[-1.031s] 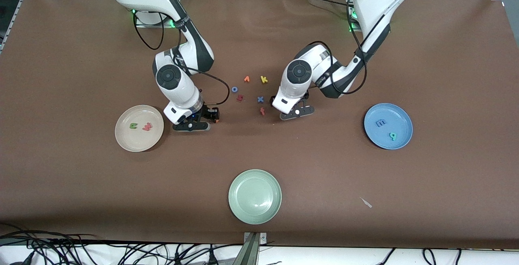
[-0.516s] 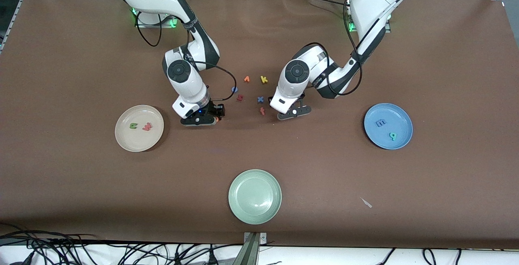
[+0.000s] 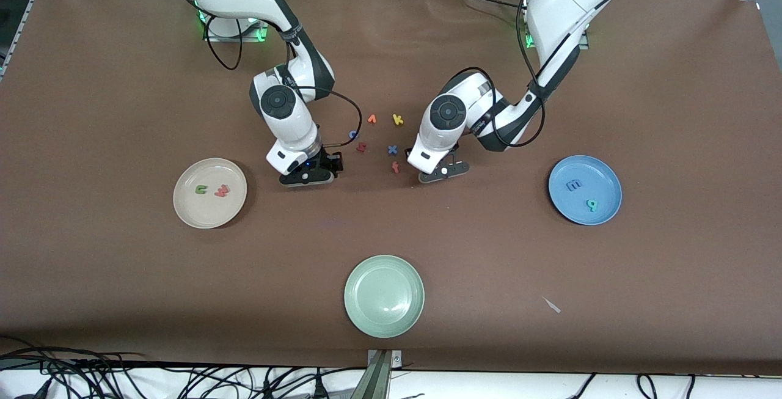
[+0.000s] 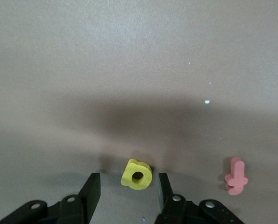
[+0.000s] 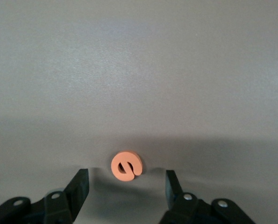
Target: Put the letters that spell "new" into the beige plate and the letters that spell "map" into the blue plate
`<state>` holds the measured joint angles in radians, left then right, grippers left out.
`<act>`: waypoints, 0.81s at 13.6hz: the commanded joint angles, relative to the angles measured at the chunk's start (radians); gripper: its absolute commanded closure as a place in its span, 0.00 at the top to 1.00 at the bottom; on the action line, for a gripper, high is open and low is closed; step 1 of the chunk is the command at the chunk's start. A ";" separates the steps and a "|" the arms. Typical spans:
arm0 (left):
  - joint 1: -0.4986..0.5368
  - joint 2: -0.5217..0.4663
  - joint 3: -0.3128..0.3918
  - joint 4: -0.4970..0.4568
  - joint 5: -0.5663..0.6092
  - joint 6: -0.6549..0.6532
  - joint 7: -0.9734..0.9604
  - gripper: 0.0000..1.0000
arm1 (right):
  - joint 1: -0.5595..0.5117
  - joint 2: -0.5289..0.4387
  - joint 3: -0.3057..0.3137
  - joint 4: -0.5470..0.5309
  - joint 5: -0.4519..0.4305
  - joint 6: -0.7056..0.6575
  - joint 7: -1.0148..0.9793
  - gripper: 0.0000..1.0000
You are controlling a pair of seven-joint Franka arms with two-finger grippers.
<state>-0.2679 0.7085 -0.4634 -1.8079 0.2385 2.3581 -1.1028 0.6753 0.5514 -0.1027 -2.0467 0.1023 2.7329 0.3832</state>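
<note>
My left gripper (image 3: 441, 171) stands low over the table with its jaws open on either side of the yellow a (image 4: 137, 174), a small gap on each side (image 4: 128, 189). My right gripper (image 3: 307, 173) is open and low between the beige plate (image 3: 183, 203) and the loose letters, with the orange e (image 5: 126, 165) flat on the table just ahead of its fingertips (image 5: 126, 186). The beige plate holds the green n (image 3: 200, 190) and the pinkish-red w (image 3: 222, 190). The blue plate (image 3: 605, 179) holds the blue m (image 3: 573, 185) and the teal p (image 3: 591, 205).
Loose letters lie between the grippers: an orange-red one (image 3: 371, 119), a yellow k (image 3: 398, 120), a blue x (image 3: 392, 150), a dark red one (image 3: 361, 147) and a red f (image 3: 395, 167), which also shows beside my left gripper (image 4: 235, 176). A pale green plate (image 3: 383, 296) sits nearest the camera.
My right gripper has moved away from the beige plate toward the loose letters. My left gripper has barely shifted.
</note>
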 commanded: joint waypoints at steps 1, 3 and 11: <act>-0.005 0.019 0.000 0.024 0.048 0.001 -0.028 0.58 | 0.007 -0.008 -0.011 -0.009 -0.026 0.027 -0.042 0.75; -0.010 0.023 0.000 0.032 0.045 0.001 -0.029 0.56 | 0.007 0.005 -0.011 -0.012 -0.026 0.053 -0.053 0.75; -0.024 0.039 0.005 0.045 0.045 0.001 -0.031 0.40 | 0.007 0.022 -0.011 -0.013 -0.026 0.070 -0.052 0.53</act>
<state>-0.2807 0.7317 -0.4635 -1.7853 0.2385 2.3595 -1.1038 0.6751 0.5706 -0.1064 -2.0472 0.0881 2.7803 0.3383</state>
